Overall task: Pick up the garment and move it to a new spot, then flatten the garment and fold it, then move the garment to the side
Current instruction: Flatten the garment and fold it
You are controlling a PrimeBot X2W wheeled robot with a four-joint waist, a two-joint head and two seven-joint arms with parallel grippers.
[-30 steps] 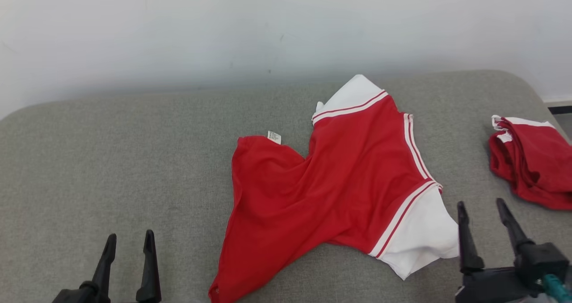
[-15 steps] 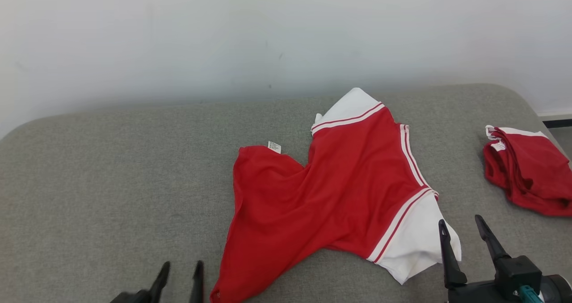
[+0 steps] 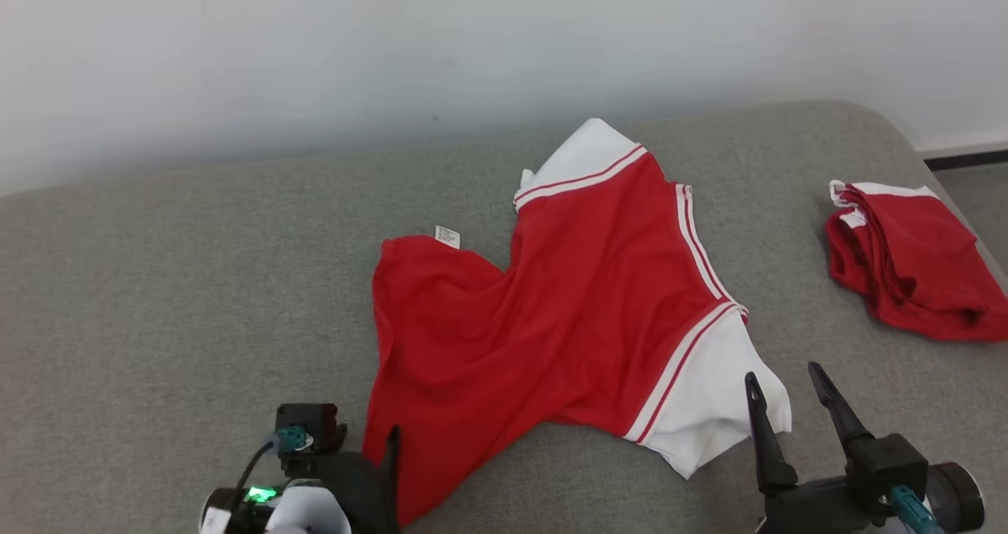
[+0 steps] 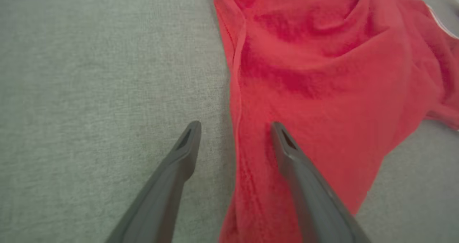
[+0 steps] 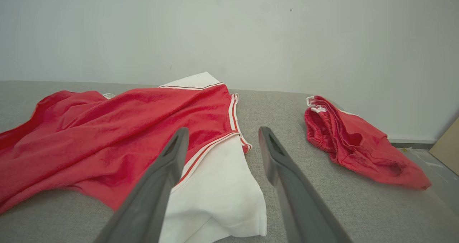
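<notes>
The garment [image 3: 567, 313] is lying crumpled and spread across the middle of the grey fabric-covered worktop [image 3: 157, 282], red cloth facing up, with one white panel pointing toward the pale wall [image 3: 472, 46] and another white panel trailing toward the near right. A small white label [image 3: 447, 236] is showing at its far left edge. The left pincer [image 4: 235, 127] is hanging with its fingers apart at the garment's near left corner: in the left wrist view one finger is sitting over bare grey cover and the other over red cloth, with the hemmed edge running between them; whether either finger is touching the cloth cannot be told. The right pincer [image 3: 782, 372] is also standing with its fingers apart and gripping nothing, just beside the near white panel's outer corner; in the right wrist view that panel is lying below and between its fingers. A second red bundle of cloth [image 3: 906, 266] is resting well apart, near the worktop's right edge.
</notes>
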